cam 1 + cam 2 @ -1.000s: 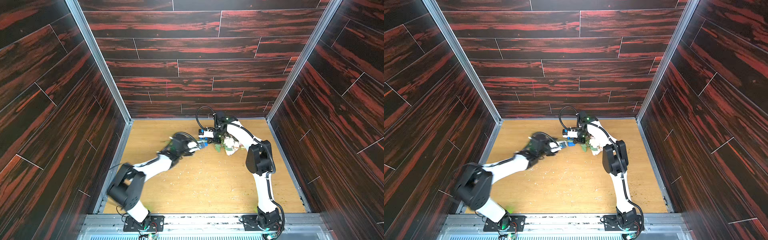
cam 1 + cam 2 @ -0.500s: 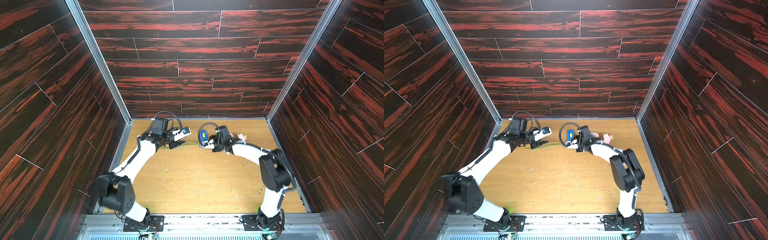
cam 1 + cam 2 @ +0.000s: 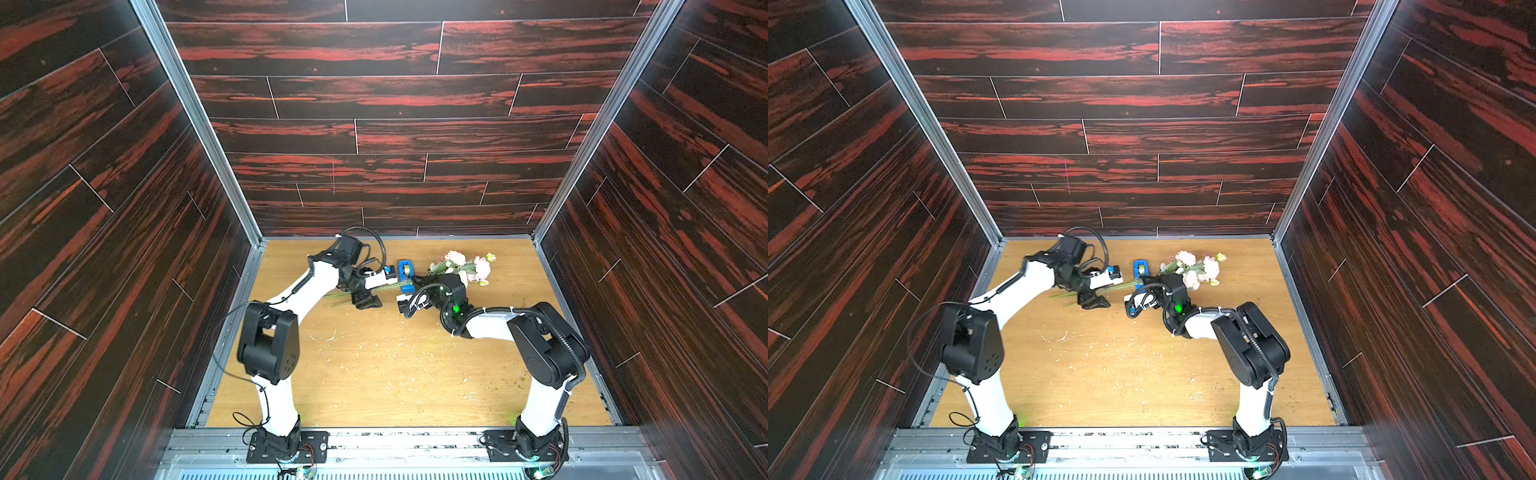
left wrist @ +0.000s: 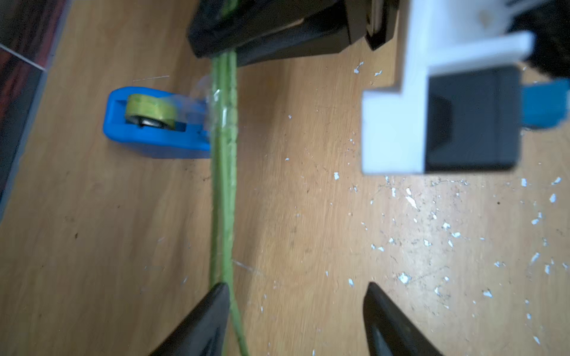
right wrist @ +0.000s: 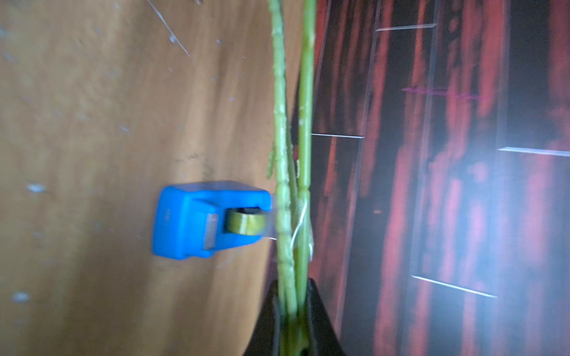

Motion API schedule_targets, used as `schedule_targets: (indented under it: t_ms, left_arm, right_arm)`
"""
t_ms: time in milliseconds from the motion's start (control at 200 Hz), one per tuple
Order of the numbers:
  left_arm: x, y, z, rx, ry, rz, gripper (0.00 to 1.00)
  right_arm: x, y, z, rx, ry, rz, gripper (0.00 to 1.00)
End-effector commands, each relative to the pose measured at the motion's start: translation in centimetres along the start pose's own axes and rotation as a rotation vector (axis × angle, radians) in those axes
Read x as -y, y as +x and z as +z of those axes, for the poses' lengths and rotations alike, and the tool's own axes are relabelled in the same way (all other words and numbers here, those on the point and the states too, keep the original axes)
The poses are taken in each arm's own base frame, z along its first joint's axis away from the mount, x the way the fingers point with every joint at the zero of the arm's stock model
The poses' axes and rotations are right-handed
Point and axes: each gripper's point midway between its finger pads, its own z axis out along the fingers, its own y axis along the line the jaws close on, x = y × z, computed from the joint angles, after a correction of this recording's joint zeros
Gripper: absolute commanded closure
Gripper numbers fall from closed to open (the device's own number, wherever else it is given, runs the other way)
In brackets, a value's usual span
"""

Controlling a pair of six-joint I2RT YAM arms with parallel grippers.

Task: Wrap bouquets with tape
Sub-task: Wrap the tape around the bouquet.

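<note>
Bouquet stems [image 4: 223, 191] held above tape dispenser [image 4: 154, 141], near back wall [image 3: 374, 199]

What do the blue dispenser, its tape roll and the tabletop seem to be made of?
Dispenser: smooth moulded plastic, uniform blue, rounded edges. Tape roll: glossy yellowish-clear film, probably plastic. Tabletop: light wood or wood-look laminate; grain shows.

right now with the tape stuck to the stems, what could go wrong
1. The tape runs uncut from the dispenser to the stems. Pulling away could drag the dispenser along or peel the wrap instead of tearing the strip.
2. The left gripper is open, so only the right gripper clamps the stems. Their free ends may splay and loosen the wrap.
</note>
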Motion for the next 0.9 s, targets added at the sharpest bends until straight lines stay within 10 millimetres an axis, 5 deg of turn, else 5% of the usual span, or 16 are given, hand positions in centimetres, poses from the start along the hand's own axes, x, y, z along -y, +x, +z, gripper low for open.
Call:
schedule_targets:
  t_ms: [0, 441, 551, 666, 707, 812, 897]
  left_arm:
    - [-0.7, -1.1, -0.2, -0.007, -0.014, 0.049, 0.26]
    - [-1.6, -0.3, 3.9, -0.034, 0.033, 0.055, 0.34]
    - [-2.5, 0.1, 4.6, -0.054, -0.021, 0.092, 0.49]
    - [-3.1, -0.3, 4.5, -0.044, -0.076, 0.121, 1.00]
    - [-3.0, -0.4, 4.3, -0.037, -0.081, 0.128, 1.00]
    - [-3.5, -1.4, 3.6, 0.011, -0.142, 0.144, 1.00]
    - [-3.6, -2.3, 2.8, 0.071, -0.201, 0.144, 1.00]
  right_arm:
    - [7.4, -1.8, -2.1, 0.040, 0.265, -0.094, 1.00]
    - [7.0, -3.6, -2.7, 0.069, 0.276, -0.122, 1.00]
    - [7.0, -4.0, -2.7, 0.082, 0.261, -0.100, 1.00]
    - [6.6, -4.0, -3.0, 0.084, 0.214, -0.053, 1.00]
    - [6.8, -3.9, -3.3, 0.080, 0.229, -0.040, 1.00]
    - [6.5, -3.9, -4.2, 0.080, 0.248, -0.015, 0.65]
    - [6.6, -3.6, -5.1, 0.060, 0.257, 0.047, 0.53]
